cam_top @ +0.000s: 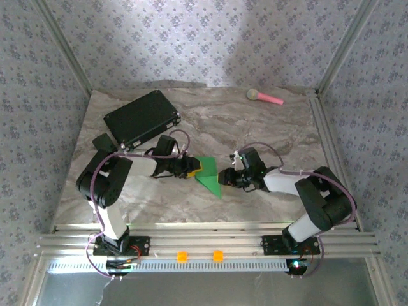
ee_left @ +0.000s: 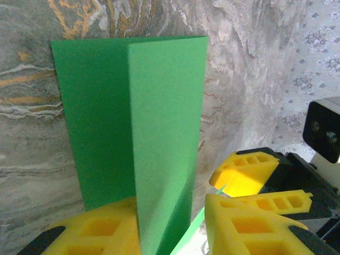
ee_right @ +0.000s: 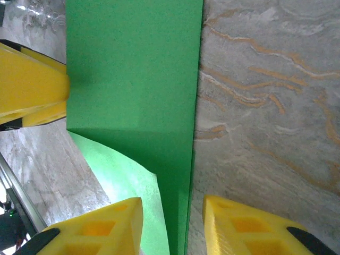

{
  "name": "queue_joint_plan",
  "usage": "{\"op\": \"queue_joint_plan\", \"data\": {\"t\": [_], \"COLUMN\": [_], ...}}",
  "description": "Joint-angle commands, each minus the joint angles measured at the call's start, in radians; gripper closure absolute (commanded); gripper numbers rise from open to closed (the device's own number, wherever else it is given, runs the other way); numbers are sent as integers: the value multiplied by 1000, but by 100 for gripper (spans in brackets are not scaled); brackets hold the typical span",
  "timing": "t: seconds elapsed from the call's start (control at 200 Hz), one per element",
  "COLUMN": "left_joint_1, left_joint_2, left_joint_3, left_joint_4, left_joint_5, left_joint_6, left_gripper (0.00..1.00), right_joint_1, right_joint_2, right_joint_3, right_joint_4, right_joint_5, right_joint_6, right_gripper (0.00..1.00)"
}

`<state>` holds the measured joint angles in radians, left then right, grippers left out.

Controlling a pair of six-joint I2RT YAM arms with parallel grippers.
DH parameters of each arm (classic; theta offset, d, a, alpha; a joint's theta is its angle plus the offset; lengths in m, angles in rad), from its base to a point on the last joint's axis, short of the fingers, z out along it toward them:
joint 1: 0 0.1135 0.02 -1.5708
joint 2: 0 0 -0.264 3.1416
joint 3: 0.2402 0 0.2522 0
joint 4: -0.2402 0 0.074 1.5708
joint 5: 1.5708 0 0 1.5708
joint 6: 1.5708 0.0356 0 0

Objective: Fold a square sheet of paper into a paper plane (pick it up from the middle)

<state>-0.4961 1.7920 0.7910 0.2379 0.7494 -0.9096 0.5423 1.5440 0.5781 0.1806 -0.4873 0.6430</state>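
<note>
The left arm (cam_top: 105, 182) and right arm (cam_top: 319, 197) reach inward from the near edge, so their wrists face each other across the middle of the table. That lets each take one side of the work.

The black case (cam_top: 141, 118) lies at 10 o'clock from the centre, touching neither arm and out of the way.

The square sheet of paper (cam_top: 209, 175) lies between the two wrists at the table's centre. It is bent along one straight crease into a shallow tent, with one panel angled up from the other, as the left wrist view shows. It reads as an early lengthwise fold, with no nose or wings formed.

The left gripper (cam_top: 189, 168) sits at 9 o'clock of the sheet. In the right wrist view its yellow fingers (ee_right: 32, 85) close together on the paper's edge, pinching it so the fold holds.

The right gripper (cam_top: 223, 176) sits at 3 o'clock. The creased edge runs between its fingertips (ee_right: 255, 228) with a gap either side, so I cannot tell whether it grips or merely straddles.

A pink-handled toy (cam_top: 264, 97) rests at 1 o'clock, well apart.

Patterned grey walls (cam_top: 191, 38) enclose the marbled table (cam_top: 280, 127), which is smooth and pale. An aluminium rail (cam_top: 210, 241) runs along its near edge.
</note>
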Motion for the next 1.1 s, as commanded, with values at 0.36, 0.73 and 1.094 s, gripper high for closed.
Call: {"op": "queue_joint_plan", "data": {"t": [0.36, 0.73, 1.094], "left_joint_1": [39, 44, 41], "left_joint_2": [75, 176, 186], "left_joint_3": [105, 262, 297], "left_joint_4": [-22, -240, -270], "left_joint_5": [150, 252, 203], "left_joint_6": [65, 208, 200], "left_gripper": [62, 61, 86], "right_joint_1": [27, -4, -10], "right_joint_2": [80, 91, 91], "right_joint_3": [60, 39, 35], "right_joint_4": [-175, -164, -128], "right_joint_5": [85, 53, 21], "right_joint_6": [-81, -97, -91], "right_gripper": [83, 82, 81]}}
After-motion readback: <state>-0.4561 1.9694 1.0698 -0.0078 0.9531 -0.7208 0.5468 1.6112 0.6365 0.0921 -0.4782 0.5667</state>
